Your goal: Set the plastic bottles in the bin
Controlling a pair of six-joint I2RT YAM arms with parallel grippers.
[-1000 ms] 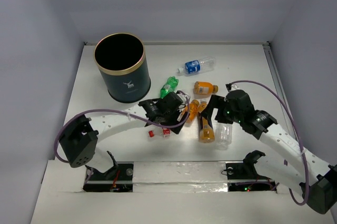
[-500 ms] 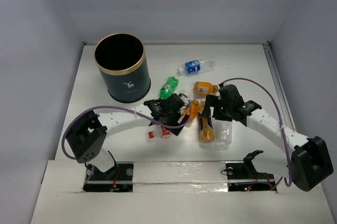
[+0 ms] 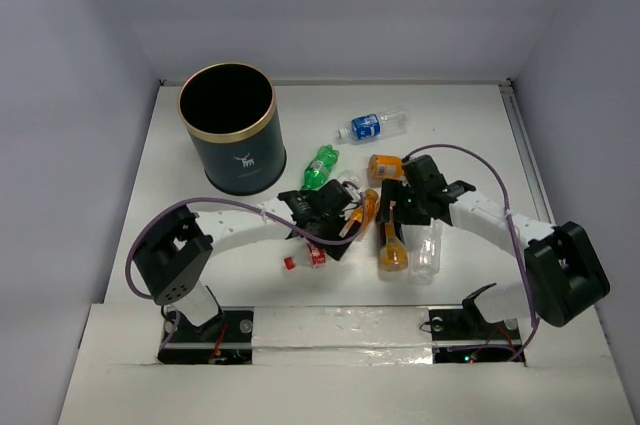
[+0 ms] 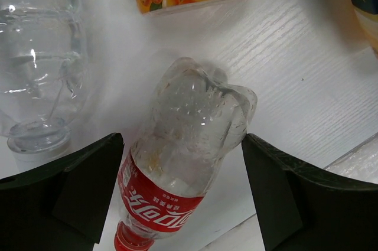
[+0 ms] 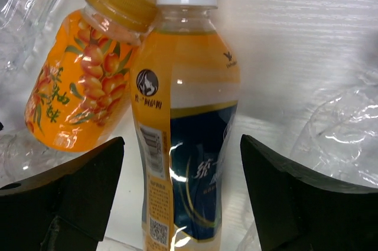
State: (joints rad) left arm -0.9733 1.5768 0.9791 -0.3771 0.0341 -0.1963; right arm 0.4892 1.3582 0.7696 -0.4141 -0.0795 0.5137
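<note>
A white wood-grain table is lying between pale grey walls. A dark teal-green cylindrical bin with a gold rim is standing upright at the far left of the table; it is showing a black inside and a small white logo on its side. All bottles in view are lying outside it. A clear plastic bottle with a blue label is lying far from the arms, a green plastic bottle is lying near the bin, and the others are lying in a group in the middle, under both arms.

In the left wrist view, the left gripper is holding its dark fingers spread wide, one on each side of a clear plastic bottle with a red label and a red cap. This bottle is lying flat on the table. I cannot tell if a finger is touching it. A second clear empty bottle is lying just beside it.

In the right wrist view, the right gripper is also standing spread, around a tall bottle of orange drink with a white cap and a dark blue label, with a gap on both sides. A small orange bottle with a golden cap is touching its neck.
</note>
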